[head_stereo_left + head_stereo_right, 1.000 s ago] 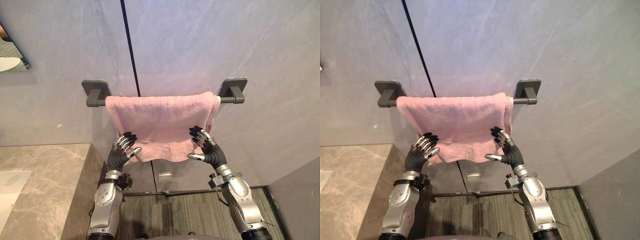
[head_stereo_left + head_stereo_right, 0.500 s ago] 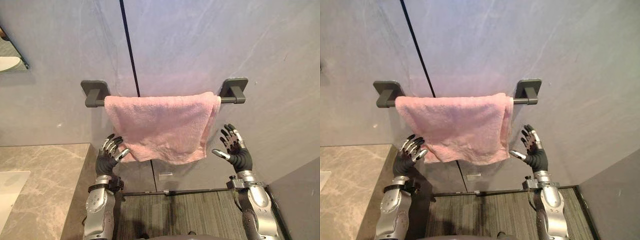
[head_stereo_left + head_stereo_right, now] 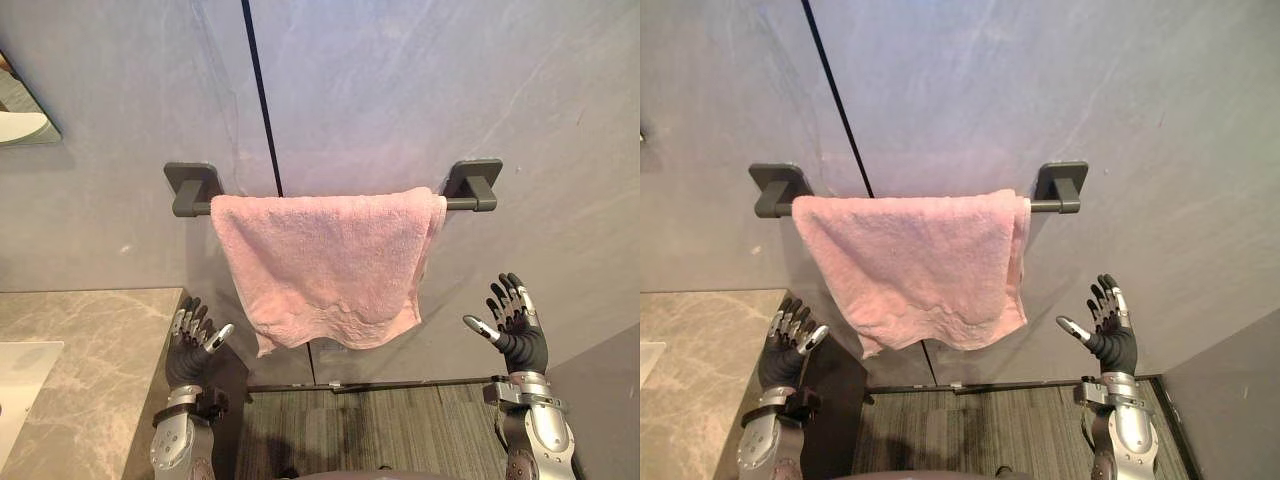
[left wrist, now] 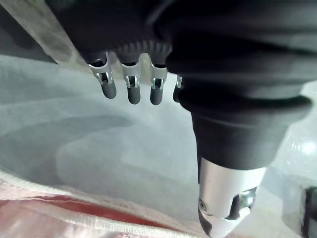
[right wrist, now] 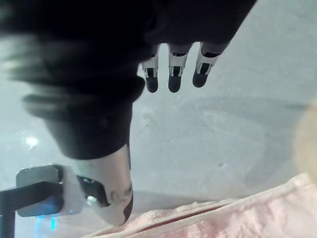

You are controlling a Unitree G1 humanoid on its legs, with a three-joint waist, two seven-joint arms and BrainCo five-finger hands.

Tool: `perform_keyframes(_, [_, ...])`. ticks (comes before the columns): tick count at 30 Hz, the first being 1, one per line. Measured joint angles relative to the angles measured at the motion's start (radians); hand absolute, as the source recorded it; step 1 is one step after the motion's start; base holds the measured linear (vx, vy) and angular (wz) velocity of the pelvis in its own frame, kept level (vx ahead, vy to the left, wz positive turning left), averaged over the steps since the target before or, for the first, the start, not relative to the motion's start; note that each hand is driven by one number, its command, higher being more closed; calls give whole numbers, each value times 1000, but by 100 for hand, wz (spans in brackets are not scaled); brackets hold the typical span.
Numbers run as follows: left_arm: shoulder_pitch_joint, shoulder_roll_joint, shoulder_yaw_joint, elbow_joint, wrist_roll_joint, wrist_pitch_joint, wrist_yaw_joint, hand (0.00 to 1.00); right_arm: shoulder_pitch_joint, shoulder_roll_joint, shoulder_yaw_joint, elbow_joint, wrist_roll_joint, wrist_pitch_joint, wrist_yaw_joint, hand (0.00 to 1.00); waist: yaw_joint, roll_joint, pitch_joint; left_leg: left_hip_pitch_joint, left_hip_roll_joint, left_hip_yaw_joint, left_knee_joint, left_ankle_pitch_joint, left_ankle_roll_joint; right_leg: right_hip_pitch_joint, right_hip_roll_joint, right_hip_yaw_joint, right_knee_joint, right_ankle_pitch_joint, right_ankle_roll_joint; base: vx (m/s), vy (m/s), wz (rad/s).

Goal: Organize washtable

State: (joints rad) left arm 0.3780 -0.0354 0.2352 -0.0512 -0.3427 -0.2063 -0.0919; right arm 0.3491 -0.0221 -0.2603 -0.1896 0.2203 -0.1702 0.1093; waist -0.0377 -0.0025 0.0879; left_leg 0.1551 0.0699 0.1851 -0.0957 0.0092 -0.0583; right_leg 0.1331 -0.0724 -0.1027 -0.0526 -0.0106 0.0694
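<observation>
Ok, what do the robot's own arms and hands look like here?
The left hand and right hand match: a dark ribbed cover over back and wrist, slim silver fingers with dark tips, a separate thumb. Below them, smooth silver-grey forearm shells with a black collar at each wrist.

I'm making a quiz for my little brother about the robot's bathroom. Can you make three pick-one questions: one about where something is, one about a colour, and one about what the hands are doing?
1. Where is the towel?
A) in a bucket
B) draped over the wall bar
C) on a chair

2. What colour is the towel?
A) pink
B) blue
C) green

3. What are the left hand and right hand doing?
A) squeezing the towel
B) holding a cup
C) open, apart from the towel

Answers:
1 B, it hangs folded over the bar.
2 A, it is pink all over.
3 C, the fingers are spread, touching nothing.
</observation>
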Motion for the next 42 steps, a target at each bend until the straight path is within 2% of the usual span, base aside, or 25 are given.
perform_keyframes(4, [24, -2, 0, 3, 1, 2, -12, 0, 25, 5, 2, 30, -48, 0, -6, 0, 4, 0, -6, 3, 4, 10, 0, -3, 0, -4, -2, -3, 24, -17, 3, 0, -1, 1])
perform_keyframes(7, [24, -2, 0, 37, 11, 2, -12, 0, 36, 5, 6, 125, -80, 3, -13, 0, 18, 0, -30, 7, 6, 16, 0, -10, -1, -15, -4, -3, 47, -32, 3, 9, 0, -1])
perform_keyframes(13, [21, -2, 0, 210, 104, 13, -8, 0, 36, 4, 5, 346, -153, 28, -30, 0, 28, -4, -32, 11, 7, 22, 43, -44, -1, -12, -18, -4, 92, -68, 7, 0, 1, 1])
perform_keyframes(18, [14, 3, -6, 332, 198, 29, 10, 0, 31, 3, 6, 472, -186, 44, -45, 0, 33, -4, -33, 15, 10, 29, 43, -47, -2, -16, -18, -5, 118, -80, 5, 7, -7, -2])
perform_keyframes(22, [13, 7, -19, 439, 245, 36, 13, 0, 32, 3, 6, 571, -232, 64, -45, 0, 52, -5, -34, 15, 11, 36, 42, -47, -2, -16, -19, -5, 126, -85, 2, -37, -20, -4])
perform_keyframes(32, [3, 13, -38, 715, 317, 45, 51, 0, 8, -17, 35, 784, -307, 71, -51, 0, 53, -3, -52, 26, 9, 33, 21, -42, -8, -32, -18, -8, 153, -106, 2, -25, -11, 1])
perform_keyframes(42, [-51, 61, -46, 830, 357, 44, 71, 0, -52, -46, 44, 919, -413, 72, -67, 0, 51, -3, -45, 31, -6, 0, 5, -32, -10, -21, -17, -30, 134, -106, 3, 17, -12, 6])
